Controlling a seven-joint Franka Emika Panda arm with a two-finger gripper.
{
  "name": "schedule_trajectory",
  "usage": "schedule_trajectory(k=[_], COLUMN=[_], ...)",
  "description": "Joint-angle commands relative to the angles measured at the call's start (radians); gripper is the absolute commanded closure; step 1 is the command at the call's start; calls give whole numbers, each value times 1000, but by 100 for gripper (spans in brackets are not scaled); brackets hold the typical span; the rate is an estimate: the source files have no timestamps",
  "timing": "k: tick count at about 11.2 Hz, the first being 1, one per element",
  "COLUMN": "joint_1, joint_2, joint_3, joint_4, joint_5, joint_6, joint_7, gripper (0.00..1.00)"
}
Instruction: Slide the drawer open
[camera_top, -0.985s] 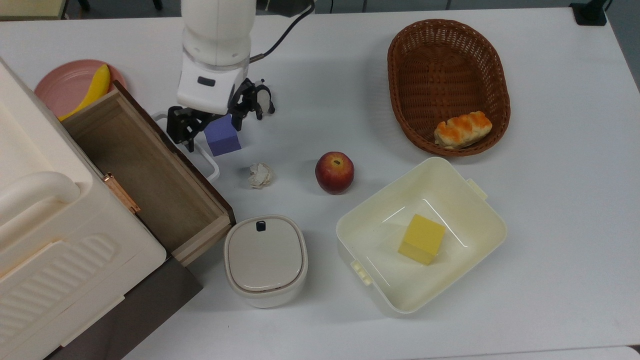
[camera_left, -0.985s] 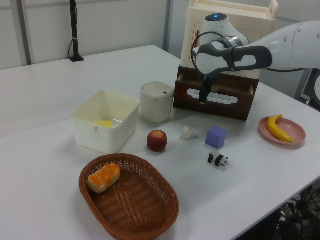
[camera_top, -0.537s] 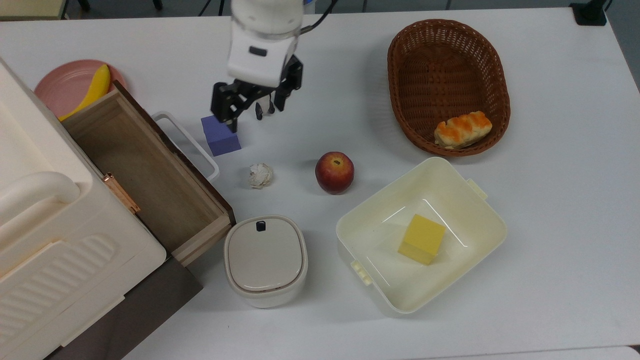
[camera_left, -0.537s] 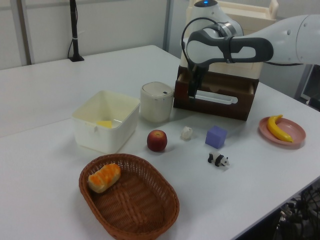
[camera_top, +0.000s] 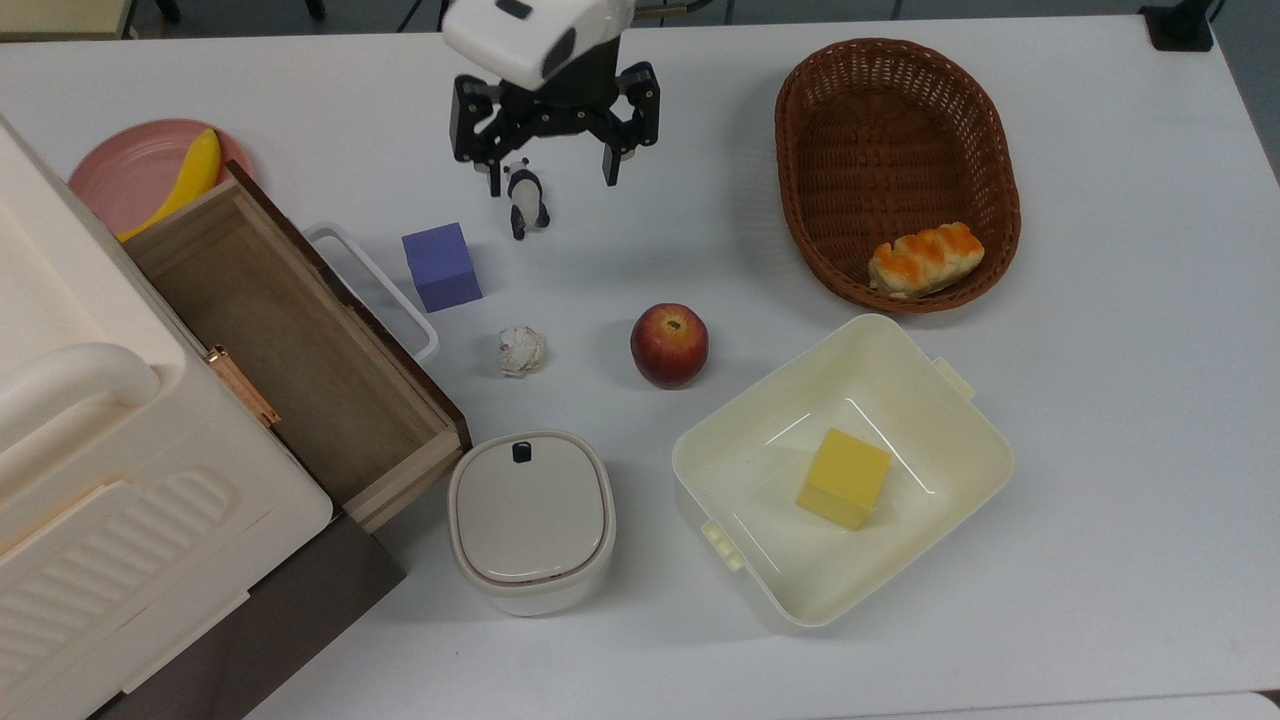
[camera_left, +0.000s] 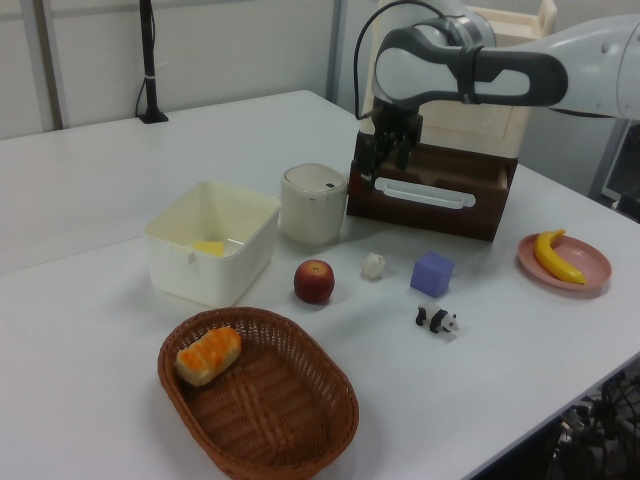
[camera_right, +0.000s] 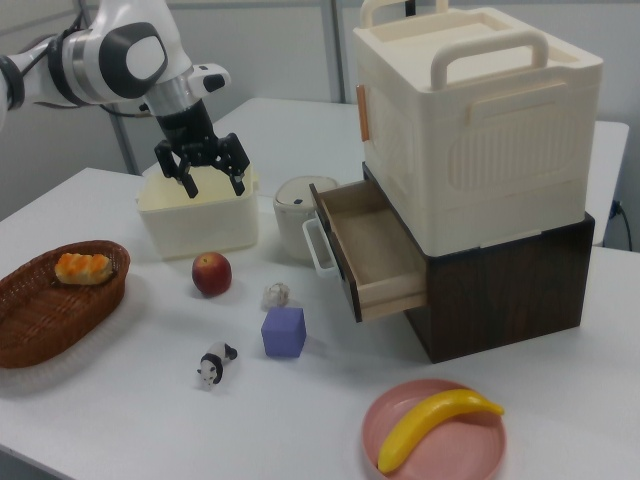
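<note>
Drawer (camera_top: 290, 345) pulled out, well apart from jaws raised above table; jaws spread wide, holding nothing

In the top view, bare table (camera_top: 1120, 420) runs down the whole right side and along the bottom edge, wide enough to pass freely. The middle is crowded: a purple cube (camera_top: 441, 266) sits just beside the pulled-out drawer (camera_top: 290, 340), near its white handle (camera_top: 375, 285), with a toy panda (camera_top: 524, 199), a paper wad (camera_top: 521, 350) and an apple (camera_top: 669, 345) strung out rightward. A lidded pot (camera_top: 530, 518) blocks the drawer's lower corner, the square tub (camera_top: 950, 400) beside it. The basket (camera_top: 800, 150) fills the upper right. A clear lane lies between apple and basket.
</note>
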Motion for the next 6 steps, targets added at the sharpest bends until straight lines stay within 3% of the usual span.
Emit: schedule_trajectory(k=[1,3,6], joint_1=[-1,-1,8], joint_2=[-68,-111,-153], joint_3=[-53,-113,-164], joint_4=[-9,-9,-12], joint_5=[104,198,224], joint_6=[-60,-91,-187], joint_7=[106,132,143], gripper=[0,0,0])
